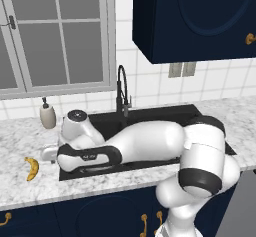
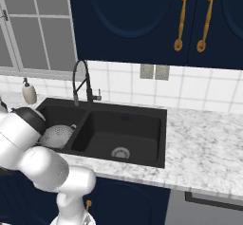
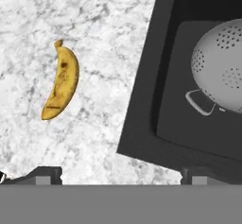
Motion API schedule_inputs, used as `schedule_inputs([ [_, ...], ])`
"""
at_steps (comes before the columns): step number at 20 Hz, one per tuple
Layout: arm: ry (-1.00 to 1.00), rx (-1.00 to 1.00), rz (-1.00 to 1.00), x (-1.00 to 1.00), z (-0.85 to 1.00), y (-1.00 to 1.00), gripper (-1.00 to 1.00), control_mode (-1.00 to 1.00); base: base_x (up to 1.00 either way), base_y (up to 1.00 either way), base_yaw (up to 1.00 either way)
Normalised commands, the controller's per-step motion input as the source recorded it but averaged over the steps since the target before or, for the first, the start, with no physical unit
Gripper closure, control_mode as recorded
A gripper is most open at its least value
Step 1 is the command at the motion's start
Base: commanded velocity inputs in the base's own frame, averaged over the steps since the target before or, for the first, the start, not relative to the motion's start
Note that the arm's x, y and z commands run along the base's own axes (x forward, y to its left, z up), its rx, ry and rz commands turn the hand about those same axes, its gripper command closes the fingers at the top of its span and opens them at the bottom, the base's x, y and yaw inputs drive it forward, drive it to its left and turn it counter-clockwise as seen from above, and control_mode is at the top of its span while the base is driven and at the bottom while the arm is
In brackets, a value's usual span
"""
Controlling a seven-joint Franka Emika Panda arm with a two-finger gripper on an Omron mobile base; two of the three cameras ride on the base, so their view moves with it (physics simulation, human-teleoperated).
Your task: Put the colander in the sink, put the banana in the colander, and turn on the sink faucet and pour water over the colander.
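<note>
The yellow banana lies on the marble counter, left of the black sink; from the left base it is the banana near the counter's front edge. The silver colander sits in the sink's left basin, where the right base view shows the colander beside the divider. My gripper hangs open over the sink's left rim, between banana and colander, holding nothing. The hand is just right of the banana. The black faucet stands behind the sink with no water running.
A beige soap dispenser stands on the counter behind the banana. My arm lies across the sink's front. The right basin holds just its drain. Dark wall cabinets hang above. Marble counter stretches right of the sink.
</note>
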Motion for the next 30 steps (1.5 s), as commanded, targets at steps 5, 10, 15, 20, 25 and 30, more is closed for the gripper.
schedule_inputs([
  [5, 0.24, -0.06, -0.12, 0.09, 0.07, 0.53, -1.0, -1.0, 0.0, 0.0, 0.0],
  [10, 0.07, -0.08, -0.15, 0.04, -0.07, 0.55, -1.0, -1.0, 0.0, 0.0, 0.0],
  [15, 0.01, -0.17, -0.16, 0.14, -0.18, 0.34, -1.0, -1.0, 0.0, 0.0, 0.0],
  [20, 0.0, -0.09, -0.15, 0.23, -0.07, 0.16, -1.0, -1.0, 0.0, 0.0, 0.0],
  [25, 0.0, 0.0, -0.02, 0.11, 0.03, 0.22, -1.0, -1.0, 0.0, 0.0, 0.0],
  [30, 0.0, 0.0, 0.0, 0.0, 0.01, 0.1, -1.0, -1.0, 0.0, 0.0, 0.0],
])
